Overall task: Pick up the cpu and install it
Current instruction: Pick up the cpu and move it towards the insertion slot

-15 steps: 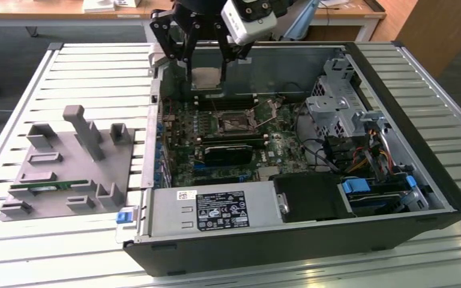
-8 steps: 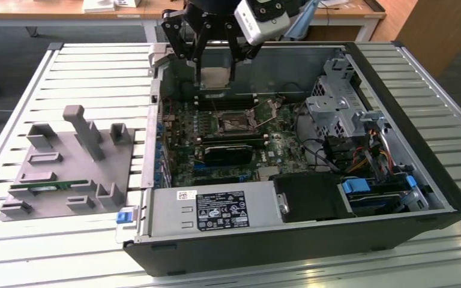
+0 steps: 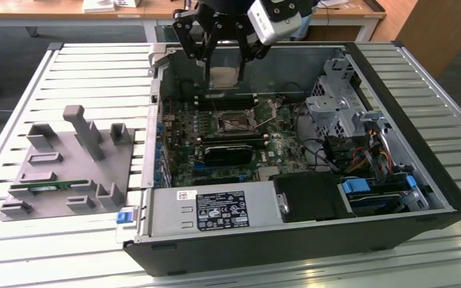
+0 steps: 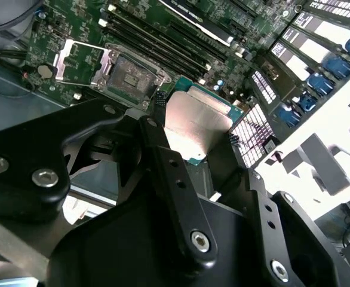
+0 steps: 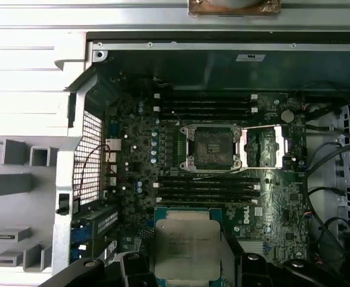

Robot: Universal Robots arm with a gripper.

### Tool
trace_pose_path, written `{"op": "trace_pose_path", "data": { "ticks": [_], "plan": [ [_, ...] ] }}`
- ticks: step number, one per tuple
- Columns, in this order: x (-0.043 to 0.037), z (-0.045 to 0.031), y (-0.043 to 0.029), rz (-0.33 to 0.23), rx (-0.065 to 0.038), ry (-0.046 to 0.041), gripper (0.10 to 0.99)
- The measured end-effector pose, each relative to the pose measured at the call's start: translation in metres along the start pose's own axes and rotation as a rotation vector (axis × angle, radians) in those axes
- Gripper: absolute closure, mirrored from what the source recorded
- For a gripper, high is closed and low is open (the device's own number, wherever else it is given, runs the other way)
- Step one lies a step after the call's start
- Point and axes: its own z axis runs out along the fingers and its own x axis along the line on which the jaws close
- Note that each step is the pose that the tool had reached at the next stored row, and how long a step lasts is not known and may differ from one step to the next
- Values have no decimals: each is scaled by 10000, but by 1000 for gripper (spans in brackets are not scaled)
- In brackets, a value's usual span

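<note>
Slatted white table (image 3: 94, 66), open computer case (image 3: 295, 249) lying on it, and my tool (image 3: 224, 67) is clamped on the cpu (image 3: 223, 80), holding it in the air over the motherboard (image 5: 136, 152) (socket (image 5: 214, 146) open, its frame (image 5: 264, 146) flipped back), not yet seated.

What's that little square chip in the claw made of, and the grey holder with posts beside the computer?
The square silver-grey chip: likely a metal lid, dull sheen, over a green circuit-board rim. The grey holder with posts: probably matt plastic, evenly coloured, no glare.

Bright glare on table (image 3: 94, 66), case (image 3: 311, 240) seemingly shadowed
</note>
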Motion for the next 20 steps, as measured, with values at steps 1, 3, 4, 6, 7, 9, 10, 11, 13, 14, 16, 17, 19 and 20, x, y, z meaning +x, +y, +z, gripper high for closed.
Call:
{"op": "trace_pose_path", "data": {
  "ticks": [1,3,4,6,7,9,10,11,13,14,16,17,19,20],
  "plan": [
    [-22,0,0,1,-1,0,557],
    [-76,-2,0,0,-1,0,557],
    [-102,-3,1,-1,0,0,557],
    [-153,-4,6,1,0,0,557],
    [-179,-4,13,1,-1,0,557],
    [-217,-1,49,-1,0,1,557],
    [-229,2,75,0,-1,0,557],
    [-240,5,102,1,-2,-1,557],
    [-259,11,158,0,0,0,557],
    [-267,14,187,0,1,0,557],
    [-282,23,244,-1,-2,-1,557],
    [-292,27,273,-1,0,0,557],
    [-313,38,335,-1,-1,-1,557],
    [-325,44,368,-1,0,-3,557]
  ]
}}
